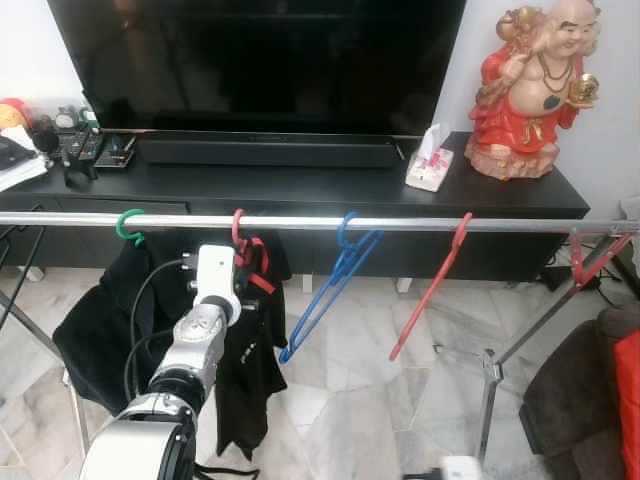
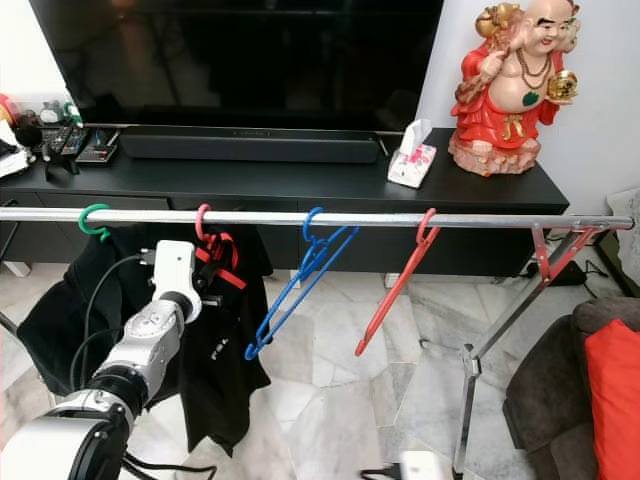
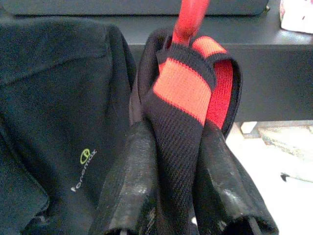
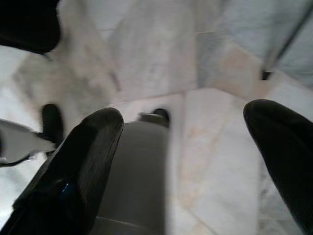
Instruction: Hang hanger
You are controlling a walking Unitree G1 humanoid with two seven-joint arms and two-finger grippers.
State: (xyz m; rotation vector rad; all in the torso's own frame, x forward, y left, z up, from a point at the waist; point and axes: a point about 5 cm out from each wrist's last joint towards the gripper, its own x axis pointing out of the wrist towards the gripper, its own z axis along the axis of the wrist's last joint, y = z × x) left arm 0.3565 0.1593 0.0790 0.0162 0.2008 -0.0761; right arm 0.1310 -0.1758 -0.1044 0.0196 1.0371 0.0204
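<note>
Up on the silver rail [image 1: 520, 224]: the red hanger [image 1: 238, 228], with its hook over the bar. Hangs between a green hook [image 1: 128, 225] on the robot's left and a blue hanger [image 1: 325, 295] on its right. Looks thin, shiny and red, with a round curl at the top. Carries a black shirt [image 1: 245, 370] that droops down toward the marble floor [image 1: 370, 400]. Has a black collar with red stripes [image 3: 183, 88] folded over it, just under the hook.

Left gripper [image 3: 176, 132] raised up to the shirt, just below the rail. Squeezes the striped collar between its two black fingers [image 3: 132, 166], one on each side, tight on the cloth.

Beside it, under the green hook, another black top [image 1: 100, 320] with a small green logo.

Right gripper [image 4: 181, 137] low down, pointing at the pale floor. Fingers spread wide, with nothing between them.

Farther along the rail on the robot's right, a second red hanger [image 1: 430, 290], bare and tilted like the blue one.

Behind the rail: a long black cabinet [image 1: 300, 185] with a big dark TV [image 1: 260, 60], a tissue box [image 1: 430, 165] and a red laughing statue [image 1: 530, 90] on top.
</note>
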